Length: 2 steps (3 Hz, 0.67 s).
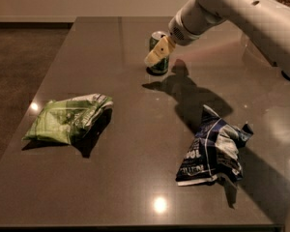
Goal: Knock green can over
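The green can [160,65] stands upright on the dark table [135,178] toward the back, its silver top showing. My gripper [156,55] comes in from the upper right on a white arm [232,8]. Its pale fingertips hang in front of the can's upper left side, overlapping it in the view. Whether they touch the can I cannot tell.
A flat green-and-white snack bag [67,117] lies at the left of the table. A crumpled blue-and-white bag [212,149] lies at the right front. The table's left edge borders a brown floor [14,81]. The arm's shadow falls between the can and the blue bag.
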Motion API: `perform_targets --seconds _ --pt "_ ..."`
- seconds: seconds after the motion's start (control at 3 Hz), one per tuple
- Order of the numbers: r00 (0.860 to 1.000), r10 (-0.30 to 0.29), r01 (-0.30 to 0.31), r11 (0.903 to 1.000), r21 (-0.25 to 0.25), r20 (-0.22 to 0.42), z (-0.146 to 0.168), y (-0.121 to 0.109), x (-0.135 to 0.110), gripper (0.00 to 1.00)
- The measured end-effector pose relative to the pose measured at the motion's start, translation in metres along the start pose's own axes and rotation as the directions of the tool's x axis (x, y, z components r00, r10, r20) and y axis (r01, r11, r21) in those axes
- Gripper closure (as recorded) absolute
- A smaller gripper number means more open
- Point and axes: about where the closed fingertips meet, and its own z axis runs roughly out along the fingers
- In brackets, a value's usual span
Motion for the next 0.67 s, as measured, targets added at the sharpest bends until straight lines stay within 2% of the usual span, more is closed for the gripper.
perform_targets --seconds 0.33,0.67 --pt "0.999 0.017 -0.016 0.9993 -0.035 0.031 0.0093 -0.0049 -0.0071 0.01" --pt "0.997 0.018 -0.012 0.9971 -0.076 0.075 0.0092 0.0004 -0.0169 0.23"
